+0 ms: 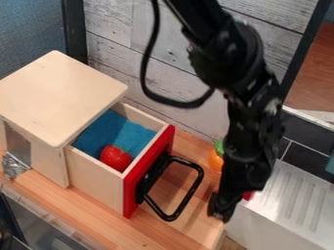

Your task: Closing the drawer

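Red-fronted wood drawer [98, 180] pulled out, strawberry [115, 158] bedded on blue cloth [124, 133]. Claw [220, 209] hung near right edge of bench [163, 237]; opening and hold can't be told.

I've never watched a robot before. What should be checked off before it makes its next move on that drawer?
1. Drawer open, so there is something to close: ok.
2. Strawberry and blue cloth within the drawer's walls: ok.
3. Hand on the outer side of the red front, where a closing push would probably start: ok.
4. Hand touching the black handle: not ok, a gap shows between them.
5. Hand at the right height to push: cannot tell from this slanted view.
6. Back of the drawer free to slide in: cannot tell, the cabinet's top hides it.
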Motion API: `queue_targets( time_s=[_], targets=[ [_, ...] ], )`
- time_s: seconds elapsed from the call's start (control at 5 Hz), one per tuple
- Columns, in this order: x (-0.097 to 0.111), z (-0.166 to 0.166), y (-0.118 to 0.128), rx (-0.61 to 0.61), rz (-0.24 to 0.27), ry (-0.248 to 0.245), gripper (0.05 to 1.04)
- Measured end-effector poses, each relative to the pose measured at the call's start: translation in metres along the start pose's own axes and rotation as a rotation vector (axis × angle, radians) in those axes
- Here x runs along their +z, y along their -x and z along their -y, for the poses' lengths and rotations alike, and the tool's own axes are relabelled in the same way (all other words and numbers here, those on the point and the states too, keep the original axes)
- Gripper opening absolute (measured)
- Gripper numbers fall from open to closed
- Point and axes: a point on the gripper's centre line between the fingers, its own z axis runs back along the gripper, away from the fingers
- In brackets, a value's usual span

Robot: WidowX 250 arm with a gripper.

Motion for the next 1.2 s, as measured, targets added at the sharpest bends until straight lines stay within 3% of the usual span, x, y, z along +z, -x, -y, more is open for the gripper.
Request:
queue_targets(
  time_s=[0.2, 0.6, 0.8, 1.0, 1.2],
  targets=[
    [-0.018, 0.01, 0.004, -0.012, -0.017, 0.043, 1.0],
    [-0.023, 0.019, 0.004, -0.024, -0.024, 0.038, 1.001],
    [-0.023, 0.023, 0.013, -0.026, -0.039, 0.043, 1.001],
    [-0.025, 0.03, 0.038, -0.008, -0.076, 0.077, 0.999],
    [-0.024, 0.027, 0.05, 0.004, -0.083, 0.063, 0.999]
  ],
)
